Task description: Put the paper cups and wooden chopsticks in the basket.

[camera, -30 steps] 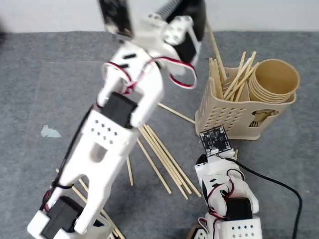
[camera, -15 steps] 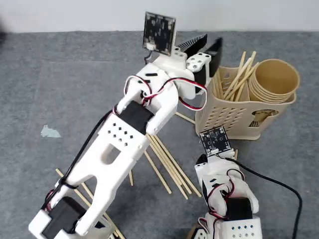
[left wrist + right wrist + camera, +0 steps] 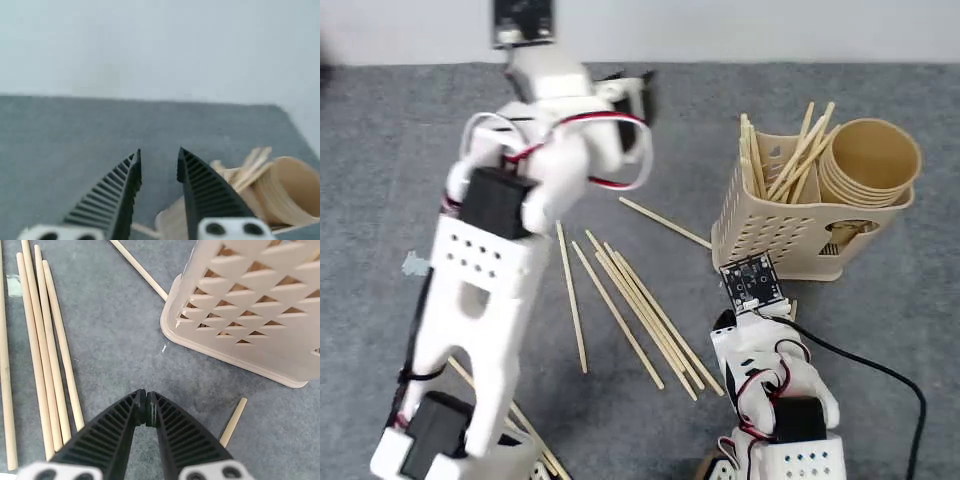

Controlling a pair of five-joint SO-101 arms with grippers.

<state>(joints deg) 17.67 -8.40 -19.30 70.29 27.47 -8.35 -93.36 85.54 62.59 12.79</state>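
Fingers on my left gripper [image 3: 159, 151] were a little apart and held nothing, up over the grey table [image 3: 400, 150]. My right gripper [image 3: 146, 396] was pressed together and empty, low over the table. The basket [image 3: 790, 235] stood at 4 o'clock from my left gripper and near my right one, at 1 o'clock. The paper cups [image 3: 870, 160] sat stacked in its 3 o'clock end. Some chopsticks [image 3: 790, 165] stood in its 9 o'clock end. Loose chopsticks [image 3: 640, 303] lay on the table at 9 o'clock from my right gripper.
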